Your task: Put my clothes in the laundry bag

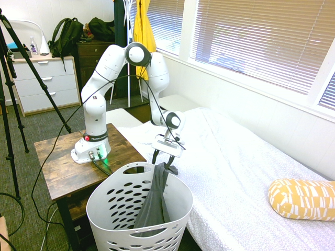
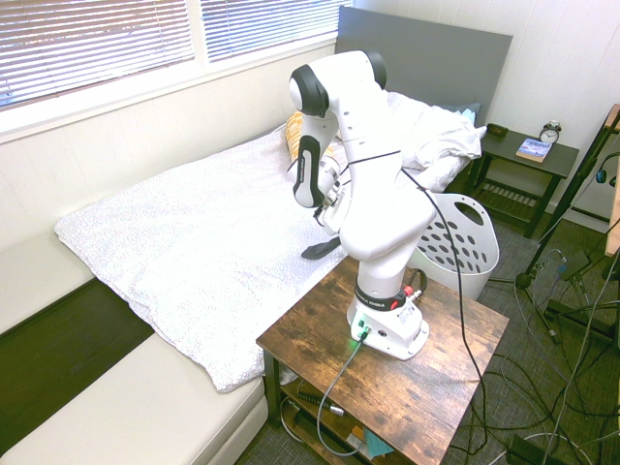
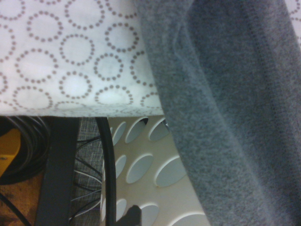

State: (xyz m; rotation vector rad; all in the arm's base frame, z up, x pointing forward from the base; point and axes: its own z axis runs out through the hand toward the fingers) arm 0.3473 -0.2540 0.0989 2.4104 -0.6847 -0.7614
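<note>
Charcoal garment [image 1: 154, 201] draped over laundry basket [image 1: 112, 206] rim at its 1 o'clock, long axis hanging down inside, tip on bed [image 1: 235, 167]; second exterior shows only that tip, gripper [image 1: 163, 160] spread wide, empty above it

Garment [image 1: 154, 201] draped over basket [image 1: 112, 206] rim, beside bed [image 1: 235, 172]; claw [image 1: 163, 160] above.

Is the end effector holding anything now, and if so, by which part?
Nothing is held. The end effector stands open just above the dark grey fabric garment, which hangs over the rim of the white perforated plastic basket.
</note>
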